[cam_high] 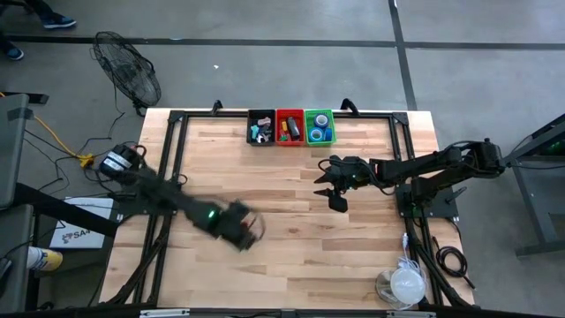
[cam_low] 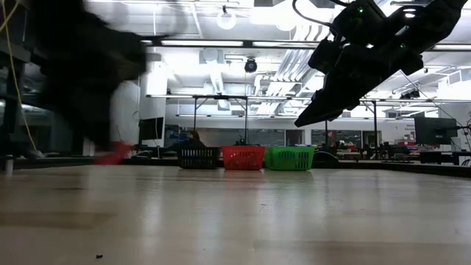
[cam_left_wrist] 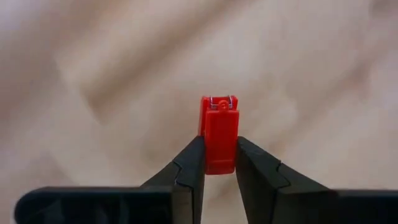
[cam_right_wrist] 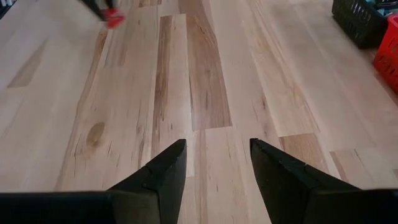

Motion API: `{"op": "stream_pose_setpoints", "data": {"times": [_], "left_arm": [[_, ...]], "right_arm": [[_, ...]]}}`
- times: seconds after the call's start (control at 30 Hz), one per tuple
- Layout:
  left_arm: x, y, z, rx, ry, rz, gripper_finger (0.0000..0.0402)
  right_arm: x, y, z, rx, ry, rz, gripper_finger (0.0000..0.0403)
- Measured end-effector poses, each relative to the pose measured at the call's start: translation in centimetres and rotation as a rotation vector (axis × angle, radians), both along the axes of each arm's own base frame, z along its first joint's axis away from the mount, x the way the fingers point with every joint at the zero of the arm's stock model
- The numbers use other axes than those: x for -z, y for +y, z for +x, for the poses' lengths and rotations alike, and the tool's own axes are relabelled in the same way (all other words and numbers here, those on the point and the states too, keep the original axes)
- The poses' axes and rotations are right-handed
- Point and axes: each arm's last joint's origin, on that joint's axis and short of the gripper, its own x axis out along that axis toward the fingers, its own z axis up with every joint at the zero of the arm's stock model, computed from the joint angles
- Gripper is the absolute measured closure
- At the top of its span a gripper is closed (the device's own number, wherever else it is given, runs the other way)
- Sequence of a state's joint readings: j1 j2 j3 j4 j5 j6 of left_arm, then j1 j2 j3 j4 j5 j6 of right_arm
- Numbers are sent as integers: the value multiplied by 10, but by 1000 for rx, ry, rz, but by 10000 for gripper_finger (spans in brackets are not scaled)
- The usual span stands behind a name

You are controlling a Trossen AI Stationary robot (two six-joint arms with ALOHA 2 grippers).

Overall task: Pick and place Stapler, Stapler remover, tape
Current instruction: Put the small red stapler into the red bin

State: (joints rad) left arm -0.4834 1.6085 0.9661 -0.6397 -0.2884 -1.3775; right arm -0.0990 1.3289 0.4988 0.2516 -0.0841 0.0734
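Three baskets point(cam_high: 290, 126), one red stapler point(cam_left_wrist: 219, 134) gripped

stapler point(cam_left_wrist: 219, 140) | red, small, end-on | clamped between left gripper point(cam_left_wrist: 219, 163) fingers | lifted off the wood

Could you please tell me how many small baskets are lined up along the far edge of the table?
3, side by side at the far edge: the black basket on the left, the red basket in the middle, the green basket on the right. None appears hidden.
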Motion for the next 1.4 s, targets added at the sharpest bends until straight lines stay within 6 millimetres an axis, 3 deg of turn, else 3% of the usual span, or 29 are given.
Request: {"op": "stream_pose_setpoints", "data": {"times": [0.33,0.67,0.9,1.17,1.4], "left_arm": [[-44,124,59,106,-71,319,330],[-71,217,76,130,-295,466,330],[-78,258,77,113,-437,515,330],[-36,293,84,75,-383,447,330],[-20,305,87,37,-389,432,330]], "right_arm": [[0,0,0,-7,0,-16,231],[0,-3,0,57,6,-72,231],[0,-2,0,102,1,2,231],[-1,-2,0,145,-10,36,231],[-1,0,0,174,-10,8,231]]}}
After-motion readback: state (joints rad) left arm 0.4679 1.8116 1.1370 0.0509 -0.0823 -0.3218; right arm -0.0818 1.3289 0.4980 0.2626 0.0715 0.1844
